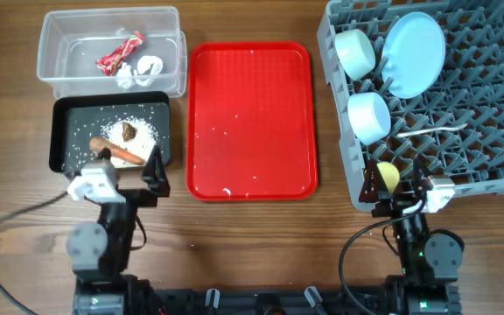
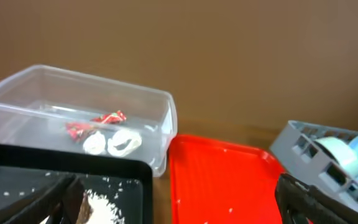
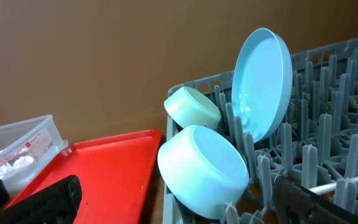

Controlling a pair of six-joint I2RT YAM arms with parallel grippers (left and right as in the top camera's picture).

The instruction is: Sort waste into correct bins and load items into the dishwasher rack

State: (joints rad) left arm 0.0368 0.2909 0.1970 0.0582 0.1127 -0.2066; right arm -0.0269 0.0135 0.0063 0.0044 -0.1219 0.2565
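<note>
The clear tub [image 1: 59, 74] holds the red wrapper [image 1: 119, 52] and the white tissue [image 1: 140, 69]; both also show in the left wrist view, wrapper [image 2: 98, 121] and tissue [image 2: 120, 142]. The black tub [image 1: 64, 118] holds rice [image 1: 138, 127], the brown scrap [image 1: 129, 131] and the carrot [image 1: 125, 153]. The grey rack [image 1: 488, 149] holds the green bowl [image 1: 355, 51], blue plate [image 1: 414, 52], blue bowl [image 1: 367, 115], white spoon [image 1: 431, 131] and yellow cup [image 1: 388, 175]. My left gripper [image 1: 129, 171] [image 2: 173, 208] is open over the black tub's front edge. My right gripper [image 1: 398, 184] [image 3: 179, 211] is open at the rack's front corner, with the cup between its fingers in the overhead view.
The flat red tray [image 1: 252, 118] lies between the tubs and the rack, with a few stray rice grains on it. Both arm bases stand at the table's front edge, with cables trailing left and down.
</note>
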